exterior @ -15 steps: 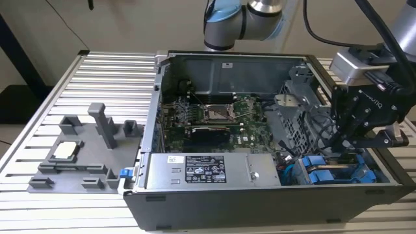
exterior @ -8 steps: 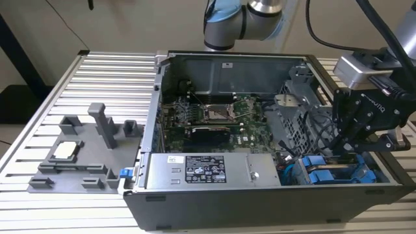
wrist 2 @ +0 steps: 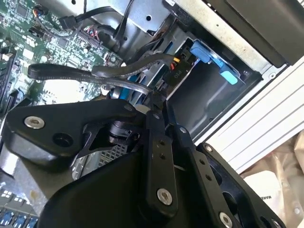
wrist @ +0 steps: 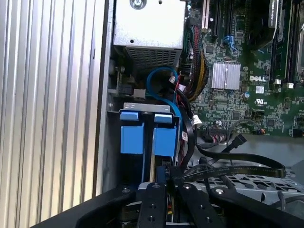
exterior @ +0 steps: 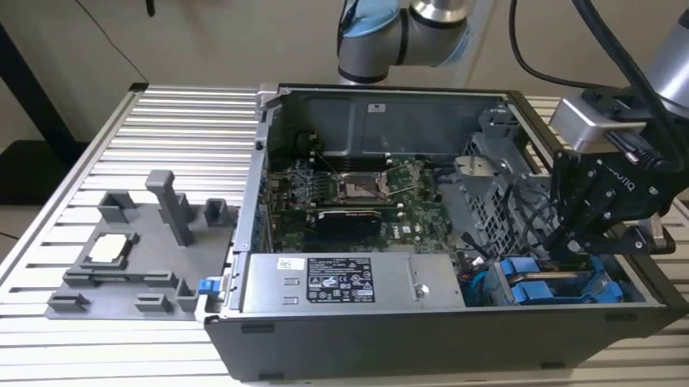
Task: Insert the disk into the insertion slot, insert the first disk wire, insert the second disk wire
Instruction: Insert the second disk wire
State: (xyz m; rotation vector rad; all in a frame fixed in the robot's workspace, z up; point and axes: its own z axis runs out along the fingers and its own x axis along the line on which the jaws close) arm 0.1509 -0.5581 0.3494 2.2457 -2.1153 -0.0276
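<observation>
Gripper (wrist: 164, 178): black linkage fingers (wrist 2: 159, 142) nearest the lens in both wrist views, closing to a narrow tip; reaching down into the drive corner of the open computer case (exterior: 431, 355), at the exterior view's right (exterior: 586, 234).
Grasp: pinching narrowly at a small dark connector (wrist 2: 159, 88) on a flat black cable (wrist 2: 85, 73); whether actually clamping it, cannot tell.
Cable: running from the fingertips out across the motherboard (wrist: 247, 85).
Disk (wrist: 153, 161): sitting just beyond the fingertips, standing on edge between two bright blue bracket tabs (wrist: 132, 133), already lying inside the bay.
Insertion slot (wrist: 142, 107): grey metal cage holding the disk, lying against the case wall, next to the power supply (exterior: 344, 282).
Blue cable (wrist: 161, 83): looping from the cage top toward the power supply.
Surroundings: case resting on a ribbed aluminium table (exterior: 161, 121); grey fixture tray (exterior: 129, 258) lying right beside it, at the exterior view's left.
</observation>
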